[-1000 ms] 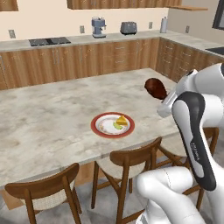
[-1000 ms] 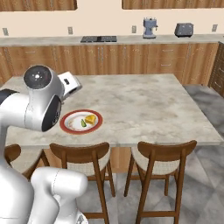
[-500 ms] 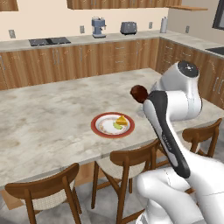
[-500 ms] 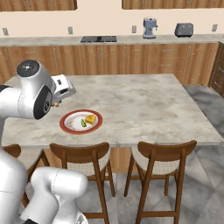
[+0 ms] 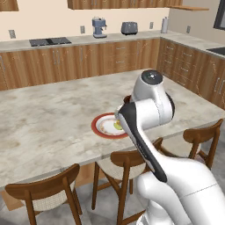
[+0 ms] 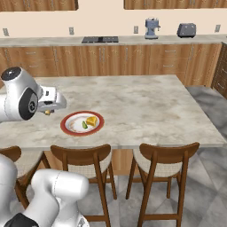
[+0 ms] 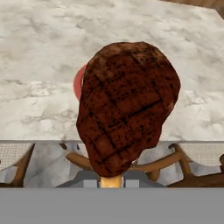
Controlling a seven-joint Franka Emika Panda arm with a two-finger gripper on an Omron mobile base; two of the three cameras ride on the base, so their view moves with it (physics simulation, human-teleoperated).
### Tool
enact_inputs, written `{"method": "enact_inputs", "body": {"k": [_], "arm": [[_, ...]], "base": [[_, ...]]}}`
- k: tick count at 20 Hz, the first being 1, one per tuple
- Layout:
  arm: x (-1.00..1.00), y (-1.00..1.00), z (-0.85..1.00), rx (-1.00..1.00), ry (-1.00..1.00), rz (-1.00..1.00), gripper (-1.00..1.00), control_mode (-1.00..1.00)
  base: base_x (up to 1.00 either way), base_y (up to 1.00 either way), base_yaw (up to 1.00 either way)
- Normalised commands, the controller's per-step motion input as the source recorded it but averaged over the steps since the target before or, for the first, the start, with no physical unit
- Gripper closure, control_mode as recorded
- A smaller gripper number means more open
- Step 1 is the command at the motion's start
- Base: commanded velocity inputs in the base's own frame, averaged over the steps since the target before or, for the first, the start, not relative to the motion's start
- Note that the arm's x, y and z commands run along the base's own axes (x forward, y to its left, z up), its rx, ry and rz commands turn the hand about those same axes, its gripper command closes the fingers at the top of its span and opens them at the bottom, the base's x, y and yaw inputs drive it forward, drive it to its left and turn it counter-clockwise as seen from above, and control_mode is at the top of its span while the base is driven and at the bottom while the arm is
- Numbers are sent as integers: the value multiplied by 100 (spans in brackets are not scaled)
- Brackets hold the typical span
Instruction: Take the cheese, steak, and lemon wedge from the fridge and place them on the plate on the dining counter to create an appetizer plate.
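Note:
My gripper (image 6: 48,111) is shut on the steak (image 7: 127,105), a dark reddish-brown lump that hides the fingertips in the hand view. It hangs above the dining counter (image 6: 146,106), just left of the plate (image 6: 64,125) in the right base view. On that red-rimmed plate lie the orange-yellow cheese (image 6: 91,120) and the small green lemon wedge (image 6: 84,125). A sliver of the plate's rim (image 7: 78,83) shows behind the steak. In the left base view my arm covers the right part of the plate (image 5: 94,126), and a dark edge of the steak (image 5: 127,99) peeks out beside it.
Wooden stools (image 6: 84,155) (image 6: 164,155) stand along the near edge of the island. Behind it runs the wall counter with a cooktop (image 6: 99,39), a coffee machine (image 6: 152,27) and a toaster (image 6: 186,29). The marbled top (image 5: 44,114) spreads wide around the plate.
My arm has swung left across the counter, carrying the steak from the right side to right beside the plate. The plate, cheese and lemon wedge have stayed put.

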Motion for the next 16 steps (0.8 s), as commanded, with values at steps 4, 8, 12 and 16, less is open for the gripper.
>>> {"method": "enact_inputs", "body": {"k": [4,8,12,16], "arm": [[1,3,-14,26,27,-40,100,-100],[21,0,-4,25,53,-21,100,-100],[43,0,-15,9,39,-17,100,-100],[62,9,-59,1,2,-11,100,-100]], "base": [[0,0,0],[0,0,0],[0,0,0],[0,0,0]]}}
